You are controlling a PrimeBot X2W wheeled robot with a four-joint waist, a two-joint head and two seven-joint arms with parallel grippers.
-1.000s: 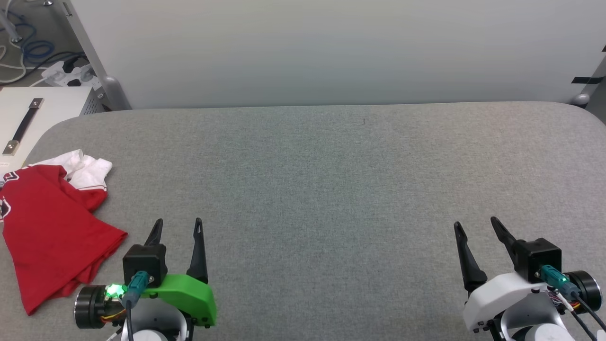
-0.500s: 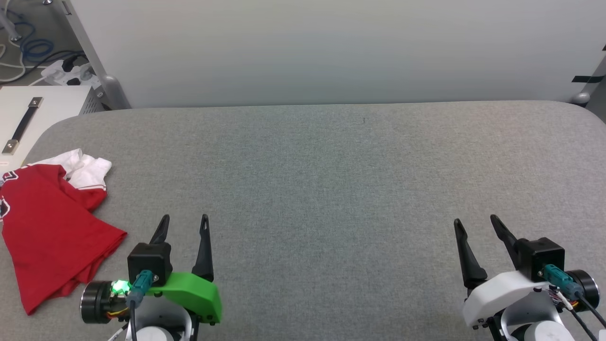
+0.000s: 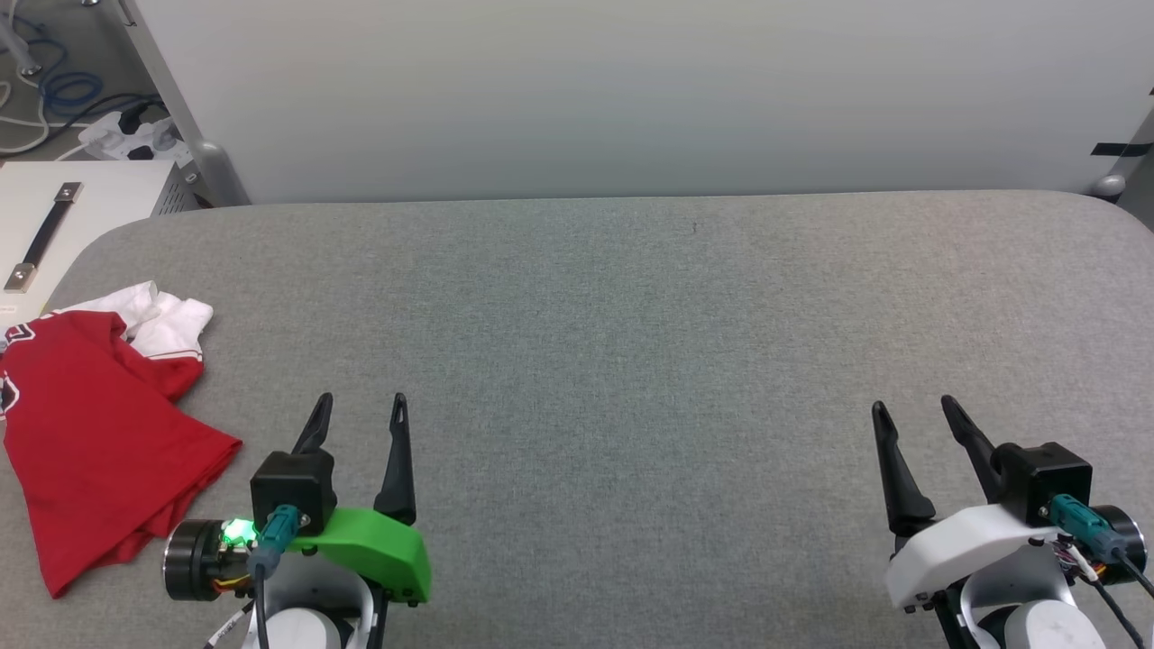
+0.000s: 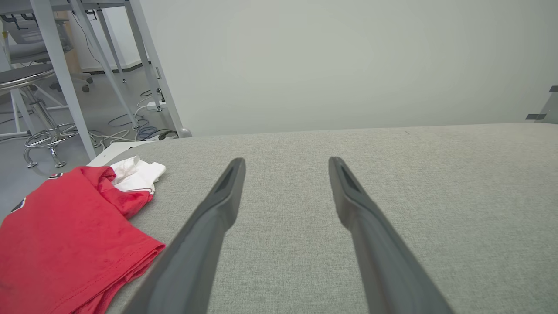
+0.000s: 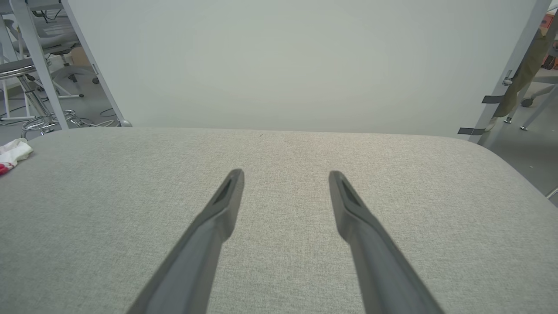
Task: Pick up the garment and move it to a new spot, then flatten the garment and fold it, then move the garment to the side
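Far left, beyond the corner of the surface [image 3: 631,342]: a white box [image 3: 90,194] with a dark strap handle, and behind it, on the floor, cables [image 3: 54,95] and a power strip [image 3: 126,135].

Next, at the left end of the grey fabric surface: the garment [image 3: 99,433], lying crumpled, not flattened and not folded. Red body toward the near edge, white sleeve end bunched at the far side, with thin red stripe trim. Some black and white print at the picture's left border, too much cut off to read. Lying free, gripped by nothing.

Just to the right of the garment, near its hem but apart from it: the left pincer [image 3: 361,398], with a green cover [image 3: 379,545] on the wrist and a small green light beside it. Fingers spread wide, pointing away toward the wall panel [image 3: 631,90], with bare grey fabric between them. In the left wrist view, the red cloth to the left of the left finger, not touching it.

Then a long bare stretch of surface across the middle.

Far right, near the front edge: the right pincer [image 3: 911,404] on a white wrist, also spread wide and holding nothing, well apart from the garment. In the right wrist view, a small white and red bit of the cloth at the far left border.

The fingertips do not touch the fabric but stay well above.
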